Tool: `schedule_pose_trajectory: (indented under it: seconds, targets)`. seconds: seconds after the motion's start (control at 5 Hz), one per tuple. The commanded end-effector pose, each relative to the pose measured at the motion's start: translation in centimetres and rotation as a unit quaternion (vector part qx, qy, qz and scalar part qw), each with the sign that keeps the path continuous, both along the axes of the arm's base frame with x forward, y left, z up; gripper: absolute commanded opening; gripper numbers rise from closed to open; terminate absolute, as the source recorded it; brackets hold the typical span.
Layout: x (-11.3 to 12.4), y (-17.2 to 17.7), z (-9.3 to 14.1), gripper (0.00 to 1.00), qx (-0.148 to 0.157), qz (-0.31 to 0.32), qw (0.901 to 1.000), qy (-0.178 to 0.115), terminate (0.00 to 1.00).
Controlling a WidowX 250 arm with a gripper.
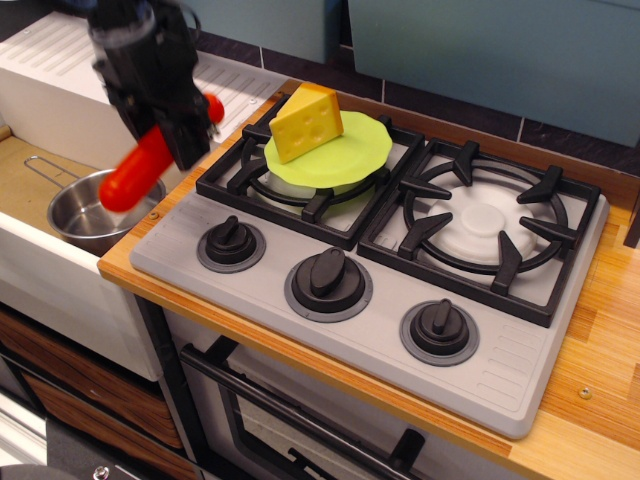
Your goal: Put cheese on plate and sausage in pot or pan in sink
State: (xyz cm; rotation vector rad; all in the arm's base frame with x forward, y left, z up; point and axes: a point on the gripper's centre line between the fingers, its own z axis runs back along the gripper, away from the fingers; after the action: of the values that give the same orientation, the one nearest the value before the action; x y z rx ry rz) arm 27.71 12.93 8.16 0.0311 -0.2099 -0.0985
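The hand [178,140] is black and blurred, and it pinches the red sausage [145,170] near its upper end. The sausage hangs tilted in the air, its lower end pointing down and left over the far rim of the steel pot [95,210], its upper end showing red just right of the hand. The pot sits in the tan basin of the sink [40,250], close to the basin's right edge, with its thin wire handle reaching away to the left. The sink's ribbed white drainboard [60,60] lies behind the hand. Right of the sink, a grey stove top [330,330] rests on the wooden tabletop [600,400]. On its rear left burner lies the lime-green plate [345,155], and the yellow cheese [305,122] stands on the plate's left part.
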Motion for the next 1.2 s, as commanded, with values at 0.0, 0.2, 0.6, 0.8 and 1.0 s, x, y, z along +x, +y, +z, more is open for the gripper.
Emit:
schedule_pose_trajectory:
  seconds: [0.0, 0.2, 0.6, 0.8, 1.0]
  targets:
    - [2.3, 3.3, 3.3, 0.0, 0.007, -0.038, 0.9987, -0.033, 0.0]
    - [3.3, 5.1, 2.8, 0.0, 0.001, -0.051, 0.998, -0.037, 0.0]
    - [4.0, 7.4, -1.4, 0.0, -0.033, -0.066, 0.9946, -0.073, 0.0]
    - [4.1, 8.0, -3.6, 0.0, -0.045, -0.07, 0.9928, -0.087, 0.0]
    - [4.0, 8.0, -5.6, 0.0, -0.056, -0.068, 0.9911, -0.099, 0.0]
